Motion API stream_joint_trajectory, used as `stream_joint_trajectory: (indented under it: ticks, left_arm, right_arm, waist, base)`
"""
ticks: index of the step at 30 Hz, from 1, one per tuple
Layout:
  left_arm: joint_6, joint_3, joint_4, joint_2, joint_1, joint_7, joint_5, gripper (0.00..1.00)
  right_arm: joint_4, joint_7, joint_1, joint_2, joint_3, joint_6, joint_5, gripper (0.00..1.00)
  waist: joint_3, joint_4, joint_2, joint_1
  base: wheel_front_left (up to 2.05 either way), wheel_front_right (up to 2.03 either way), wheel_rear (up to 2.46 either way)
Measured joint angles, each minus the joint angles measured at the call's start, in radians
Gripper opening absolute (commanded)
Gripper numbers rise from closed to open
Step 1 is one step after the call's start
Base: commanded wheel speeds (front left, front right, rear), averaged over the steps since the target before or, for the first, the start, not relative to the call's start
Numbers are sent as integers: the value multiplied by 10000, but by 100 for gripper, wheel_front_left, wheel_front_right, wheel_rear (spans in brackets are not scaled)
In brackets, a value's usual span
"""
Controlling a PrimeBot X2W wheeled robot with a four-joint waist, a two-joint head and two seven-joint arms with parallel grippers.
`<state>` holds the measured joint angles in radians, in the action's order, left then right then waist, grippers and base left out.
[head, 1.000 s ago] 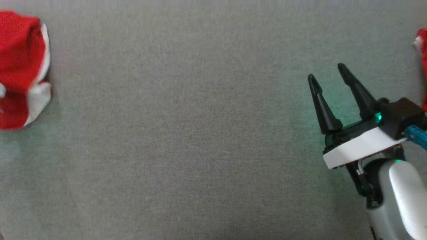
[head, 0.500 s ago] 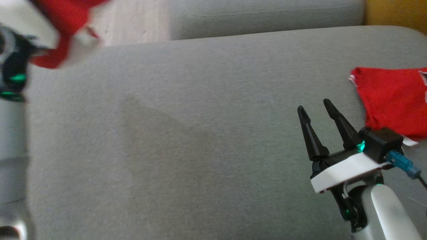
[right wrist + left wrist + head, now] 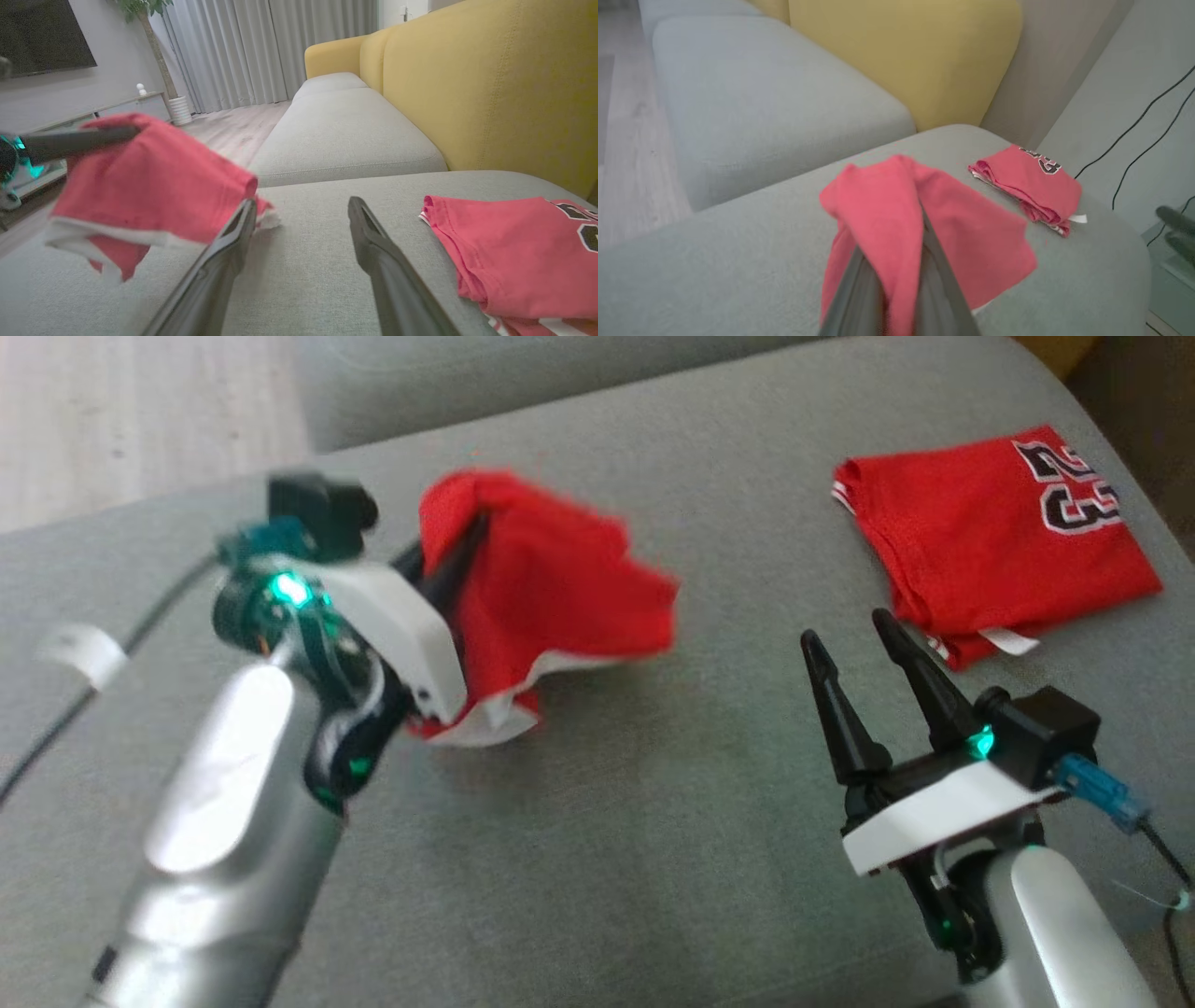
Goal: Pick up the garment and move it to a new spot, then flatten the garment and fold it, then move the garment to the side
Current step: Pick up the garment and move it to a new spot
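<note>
Red garment (image 3: 551, 588), white hem, crumpled, hanging mid-air.

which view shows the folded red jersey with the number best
The head view: the folded jersey lies whole on the grey cushion, its number 23 readable. The left wrist view shows it small and low-angled; the right wrist view cuts it off at the frame's edge.

Head cam: above, looks down on sofa seat (image 3: 653, 859), near. L wrist cam faces far-right; R wrist low, faces far. All share red garment (image 3: 560, 579), folded jersey (image 3: 990, 537).
</note>
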<state>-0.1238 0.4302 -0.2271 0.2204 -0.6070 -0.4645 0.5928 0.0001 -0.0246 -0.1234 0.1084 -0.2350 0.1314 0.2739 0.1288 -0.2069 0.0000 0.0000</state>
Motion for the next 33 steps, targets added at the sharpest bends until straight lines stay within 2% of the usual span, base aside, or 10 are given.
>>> stream_joint_trajectory:
  ticks: [3,4,6,11,16,18,21,27,33]
  left_arm:
    - [-6,443,-924,-90,191,834,-330,0]
    - [-8,616,-1235,-130,249,1206,-456,15]
    - [-10,917,-1827,-242,368,1843,-692,100]
    - [23,1150,-2821,-775,784,3528,-1018,100]
    - [407,614,-2819,-961,1451,5513,-878,100]
    - [648,284,-2658,-784,1778,6259,-882,100]
    - [1003,-276,-2236,-270,2311,6828,-890,100]
    - [1361,-1252,-1262,690,3784,7089,-984,100]
    - [1509,-2034,-533,1032,5112,7141,-744,100]
  right_arm:
    - [130,96,-238,-13,-100,0,71,100]
    - [176,138,-314,-21,-121,0,77,100]
    - [253,190,-378,-44,-130,0,77,100]
    - [403,247,-371,-63,-69,0,79,100]
    - [430,244,-299,-61,163,0,77,100]
    - [453,230,-206,-59,299,0,77,100]
    - [500,153,45,-61,433,0,77,100]
    - [802,52,612,-67,725,0,79,100]
    - [1014,-36,909,-77,867,0,79,100]
  waist:
    - [250,-253,0,2]
    - [313,-316,0,2]
    - [389,-390,0,2]
    - [269,-183,0,0]
    - [10,245,0,0]
    - [-122,454,0,0]
    - [-329,756,0,-1]
    - [-716,1278,0,-1]
    - [-1010,1524,0,-2]
  base:
    - [0,0,0]
    - [0,0,0]
    - [0,0,0]
    - [0,0,0]
    - [0,0,0]
    - [0,0,0]
    - [0,0,0]
    - [0,0,0]
    - [0,0,0]
